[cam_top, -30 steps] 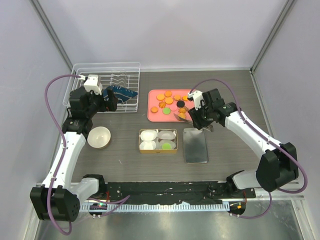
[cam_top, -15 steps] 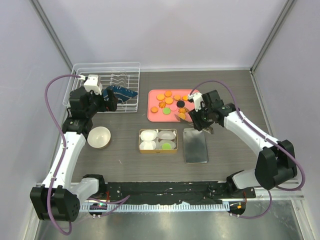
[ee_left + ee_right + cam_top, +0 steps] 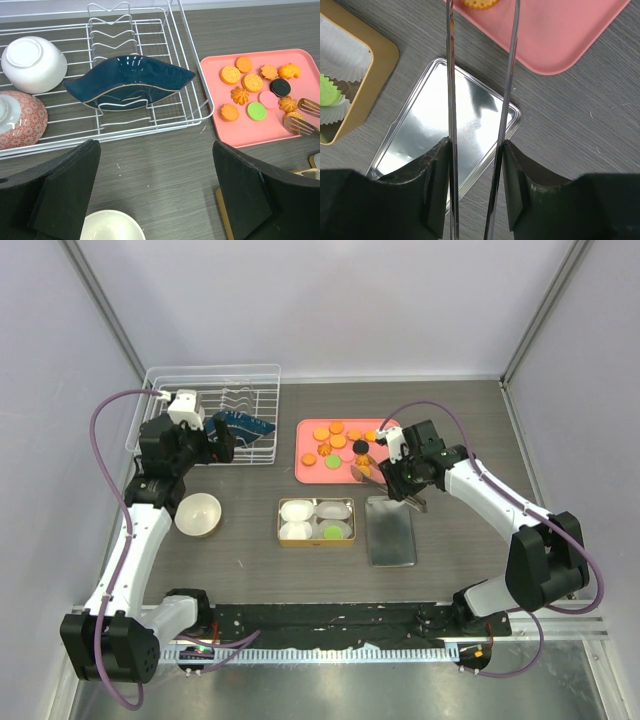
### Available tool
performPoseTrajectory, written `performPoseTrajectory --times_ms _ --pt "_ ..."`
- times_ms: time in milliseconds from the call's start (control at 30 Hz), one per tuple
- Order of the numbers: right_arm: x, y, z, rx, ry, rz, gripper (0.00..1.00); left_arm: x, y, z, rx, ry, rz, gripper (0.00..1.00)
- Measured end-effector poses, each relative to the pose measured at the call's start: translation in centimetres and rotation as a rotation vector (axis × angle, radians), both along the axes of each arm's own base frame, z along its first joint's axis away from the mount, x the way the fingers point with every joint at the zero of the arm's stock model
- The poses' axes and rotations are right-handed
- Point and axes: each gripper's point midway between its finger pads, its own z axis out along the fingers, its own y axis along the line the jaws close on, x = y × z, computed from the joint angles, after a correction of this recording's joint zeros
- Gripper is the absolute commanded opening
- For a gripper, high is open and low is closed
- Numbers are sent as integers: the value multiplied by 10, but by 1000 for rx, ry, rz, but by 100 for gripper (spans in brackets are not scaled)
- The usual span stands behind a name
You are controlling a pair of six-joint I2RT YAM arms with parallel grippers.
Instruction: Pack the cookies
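The left gripper point(image 3: 155, 186) is held above the table's left half, just in front of the dish rack point(image 3: 240, 400), with its fingers point(image 3: 65, 192) spread wide and nothing between them; the cookies point(image 3: 252, 82) are well off to its right. One green cookie point(image 3: 332, 531) is already lodged in a paper cup point(image 3: 297, 510) inside the gold tin point(image 3: 280, 523) at the table's middle, next to the silver lid point(image 3: 392, 535). The rest are scattered over the pink tray point(image 3: 250, 134): small round flat discs, mostly orange, some ridged or flower-shaped, with one black point(image 3: 280, 87), one pale pink point(image 3: 270, 99) and one green point(image 3: 257, 111). The right gripper point(image 3: 476, 185) is clamped on a pair of metal tongs point(image 3: 451, 100), whose tips are brought to the tray's near right corner, where an orange cookie point(image 3: 292, 117) is seen between them. Compared with a second earlier, the right gripper is shifted slightly toward the tray and the tong arms are drawn closer together, while the left arm and the other cookies are unchanged.
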Motion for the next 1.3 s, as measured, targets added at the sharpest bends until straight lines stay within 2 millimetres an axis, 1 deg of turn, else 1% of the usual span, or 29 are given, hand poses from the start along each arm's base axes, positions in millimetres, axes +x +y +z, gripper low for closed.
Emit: performPoseTrajectory --times_ms 333,467,633,900,1000,1300 --pt "-3 0 0 13 16 2 24 0 0 -2 0 5 0 100" --pt "-5 1 0 17 29 3 21 0 0 -3 0 5 0 100" --pt "-4 2 6 22 25 5 18 -1 0 -3 0 6 0 100" --pt "-5 2 10 23 28 6 17 -1 0 -3 0 7 0 100" --pt "-2 3 18 27 19 7 17 -1 0 -4 0 8 0 100" --pt "16 11 65 66 -72 13 17 -1 0 -4 0 7 0 100"
